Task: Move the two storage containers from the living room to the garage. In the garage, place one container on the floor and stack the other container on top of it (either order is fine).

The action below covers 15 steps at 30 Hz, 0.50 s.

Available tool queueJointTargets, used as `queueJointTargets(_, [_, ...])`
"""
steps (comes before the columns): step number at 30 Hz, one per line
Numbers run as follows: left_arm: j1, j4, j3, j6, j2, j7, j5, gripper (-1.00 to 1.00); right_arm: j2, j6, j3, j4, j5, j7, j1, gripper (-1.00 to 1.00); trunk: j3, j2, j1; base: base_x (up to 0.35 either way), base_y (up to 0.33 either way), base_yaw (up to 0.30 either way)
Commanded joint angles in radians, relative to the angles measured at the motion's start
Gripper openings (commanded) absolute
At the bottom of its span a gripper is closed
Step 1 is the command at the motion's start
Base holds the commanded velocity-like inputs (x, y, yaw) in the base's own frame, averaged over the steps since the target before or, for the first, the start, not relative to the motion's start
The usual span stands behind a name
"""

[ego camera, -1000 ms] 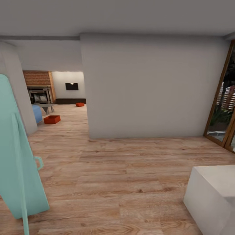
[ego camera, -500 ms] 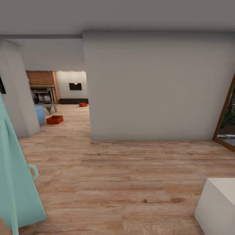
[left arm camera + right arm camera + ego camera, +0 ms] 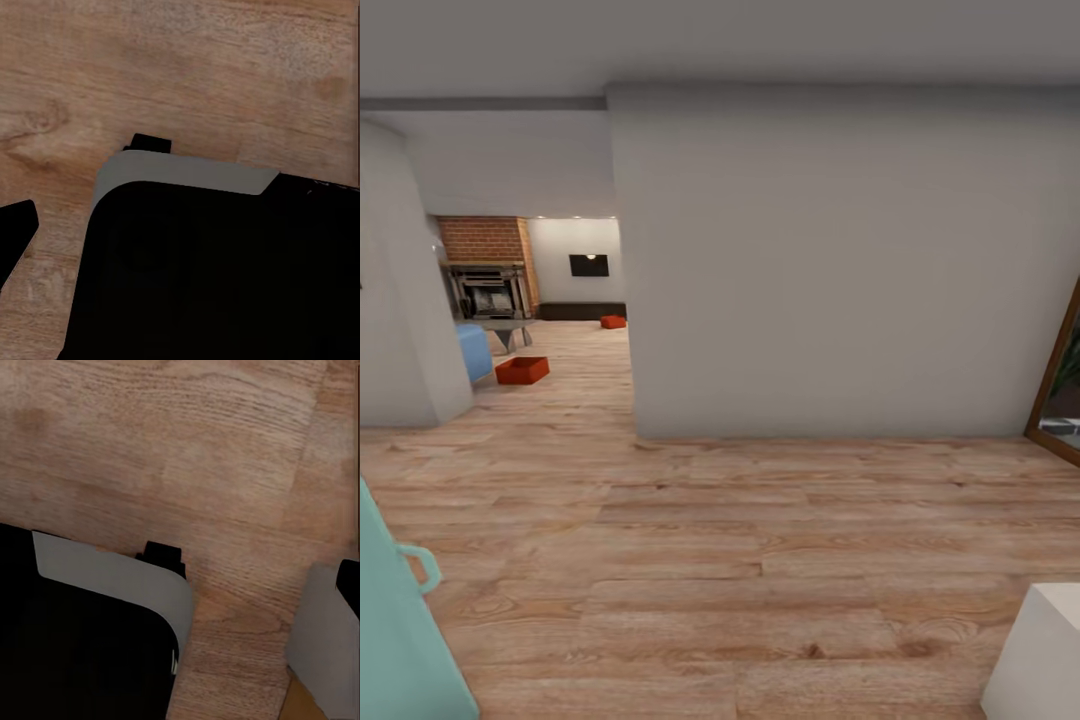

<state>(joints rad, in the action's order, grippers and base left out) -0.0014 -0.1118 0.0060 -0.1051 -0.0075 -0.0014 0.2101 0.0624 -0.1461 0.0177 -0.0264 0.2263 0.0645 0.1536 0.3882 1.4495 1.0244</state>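
Two orange-red storage containers sit at ten o'clock on the living room's wood-plank floor (image 3: pixel 690 560): the nearer container (image 3: pixel 522 370) and the farther container (image 3: pixel 613 322) (past the grey wall (image 3: pixel 830 270)). Whether either claw is spread or pressed together, I cannot tell

Open plank floor (image 3: pixel 740 560) ahead; grey wall (image 3: pixel 830 270) blocks twelve o'clock, passage at eleven, white block (image 3: pixel 1045 655) at four.

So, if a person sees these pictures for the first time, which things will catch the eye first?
First the broad grey wall standing in the middle of the head view, with wood-plank floor before it. Next, through the opening at its left, two orange-red containers on the floor: a nearer one beside the light-blue sofa and a farther one, with a brick fireplace behind.
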Motion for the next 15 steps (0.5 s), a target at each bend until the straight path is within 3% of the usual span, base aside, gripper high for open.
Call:
queueJointTargets(1, [0.000, -0.001, 0.000, -0.002, 0.000, 0.000, 0.006, 1.00, 0.000, -0.006, 0.002, -0.003, 0.002, 0.002, 0.001, 1.00, 0.001, 0.000, 0.001, 0.323, 0.000, 0.000])
queueJointTargets(8, [0.000, 0.000, 0.000, -0.002, 0.001, 0.000, 0.006, 1.00, 0.000, -0.004, 0.003, -0.003, -0.001, 0.004, 0.001, 1.00, 0.001, 0.000, 0.001, 0.323, 0.000, 0.004])
queueJointTargets(15, [0.000, 0.000, 0.000, -0.002, 0.001, 0.000, 0.006, 1.00, 0.000, -0.008, 0.002, -0.003, -0.001, 0.005, 0.001, 1.00, 0.001, 0.000, 0.001, 0.323, 0.000, 0.203])
